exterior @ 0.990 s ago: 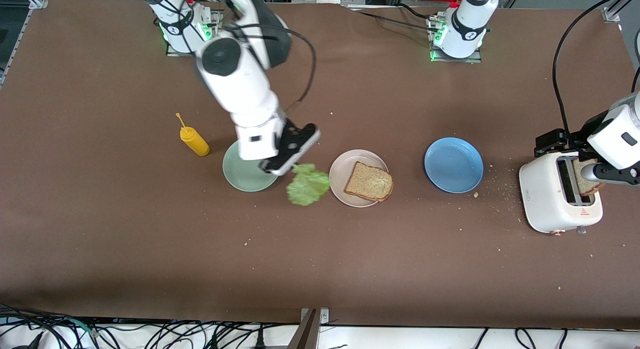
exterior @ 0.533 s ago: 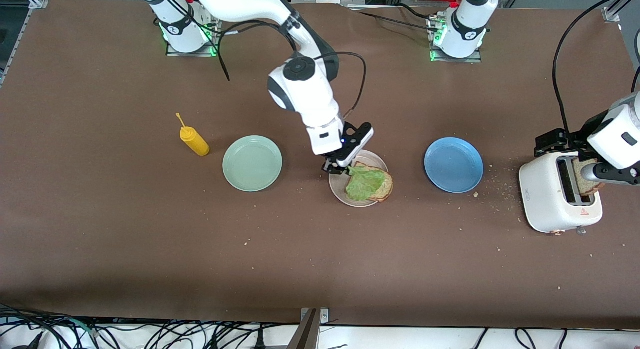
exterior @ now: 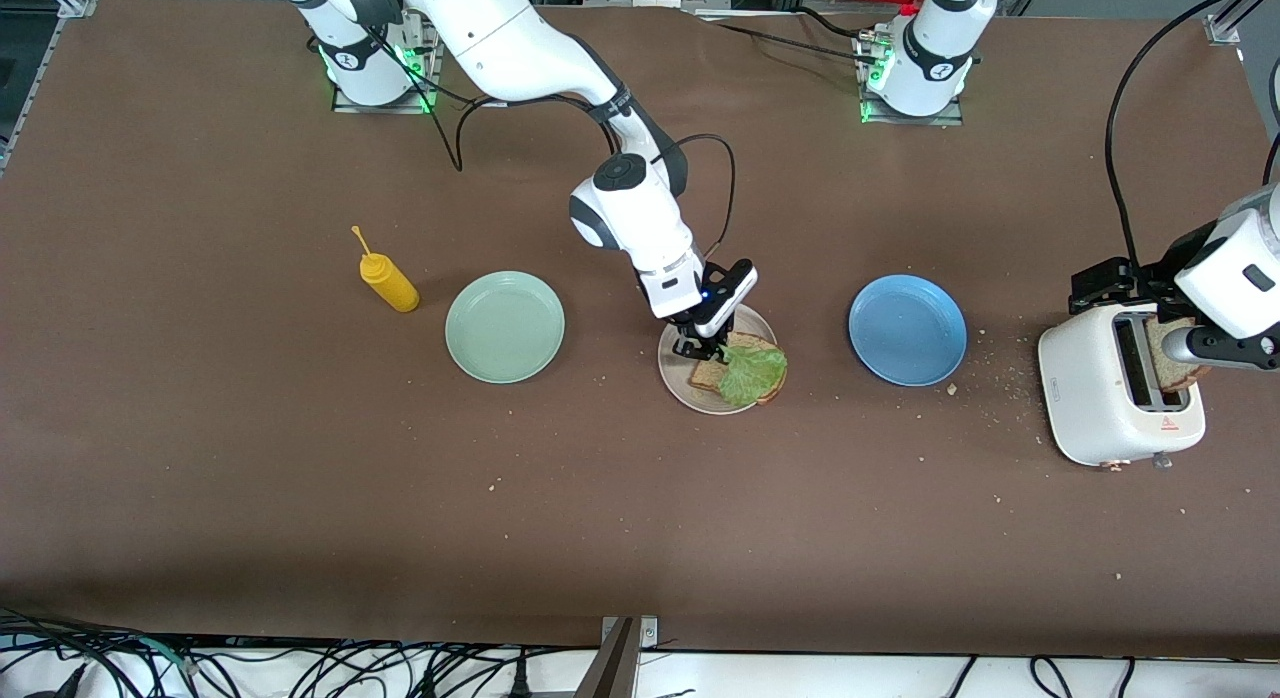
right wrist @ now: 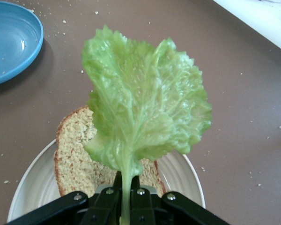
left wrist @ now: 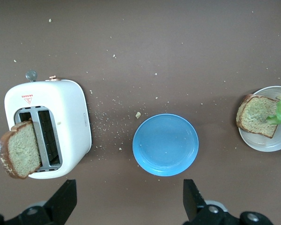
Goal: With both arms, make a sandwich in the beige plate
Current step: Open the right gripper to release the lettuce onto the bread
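Right gripper (exterior: 706, 350) over beige plate (exterior: 676, 378), pinching lettuce leaf (exterior: 750, 373) above partly hidden bread slice (exterior: 708, 374). Left gripper (left wrist: 126, 206) spread wide, fingertips in view, above toaster (exterior: 1112, 398).

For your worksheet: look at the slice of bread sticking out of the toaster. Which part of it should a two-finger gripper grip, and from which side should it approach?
Grip the exposed upper half of the bread slice, probably coming from straight above the toaster. The slice stands on edge in a slot, leaning outward, so its two flat faces are free for the fingers while its lower part is hidden inside. The open left gripper hangs above this end of the table.
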Available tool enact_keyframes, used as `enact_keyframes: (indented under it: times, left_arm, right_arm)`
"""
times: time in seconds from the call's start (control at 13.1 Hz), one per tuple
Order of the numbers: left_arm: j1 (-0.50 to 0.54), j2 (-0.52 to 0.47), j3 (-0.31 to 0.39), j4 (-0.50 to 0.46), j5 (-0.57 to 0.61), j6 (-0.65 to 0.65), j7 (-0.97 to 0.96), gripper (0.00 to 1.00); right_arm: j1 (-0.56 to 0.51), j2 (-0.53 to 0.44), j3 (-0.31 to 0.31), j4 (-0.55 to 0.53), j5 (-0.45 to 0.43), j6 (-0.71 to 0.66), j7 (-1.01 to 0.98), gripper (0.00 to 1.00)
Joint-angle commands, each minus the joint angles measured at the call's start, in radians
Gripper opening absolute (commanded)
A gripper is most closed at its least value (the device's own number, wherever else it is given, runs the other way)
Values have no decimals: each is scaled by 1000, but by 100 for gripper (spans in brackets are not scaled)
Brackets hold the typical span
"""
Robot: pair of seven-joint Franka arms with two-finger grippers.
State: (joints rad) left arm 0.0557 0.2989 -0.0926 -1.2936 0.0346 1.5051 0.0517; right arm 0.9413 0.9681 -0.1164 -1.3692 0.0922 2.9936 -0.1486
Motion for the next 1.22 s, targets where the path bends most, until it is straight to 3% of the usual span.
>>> enact_keyframes:
  times: [0.0, 0.08, 0.15, 0.23, 0.3, 0.38, 1.14]
  left_arm:
    - [3, -6, -4, 11, 19, -19, -3, 100]
    - [3, -6, -4, 11, 19, -20, -3, 100]
    - [3, -6, -4, 11, 19, -20, -3, 100]
    - [3, -6, -4, 11, 19, -20, -3, 100]
    - [3, -6, -4, 11, 19, -20, -3, 100]
    - [3, -6, -4, 11, 19, -19, -3, 100]
    - [3, -6, -4, 11, 19, -20, -4, 100]
  right_arm:
    - [16, 35, -14, 42, -17, 13, 34, 0]
    - [16, 37, -14, 42, -17, 13, 34, 0]
    - [16, 37, -14, 42, -17, 13, 34, 7]
    - [16, 37, -14, 42, -17, 15, 34, 58]
    - [16, 38, -14, 41, -17, 25, 34, 86]
    - [16, 41, -14, 38, -17, 37, 34, 99]
    - [4, 14, -14, 30, -11, 30, 31, 99]
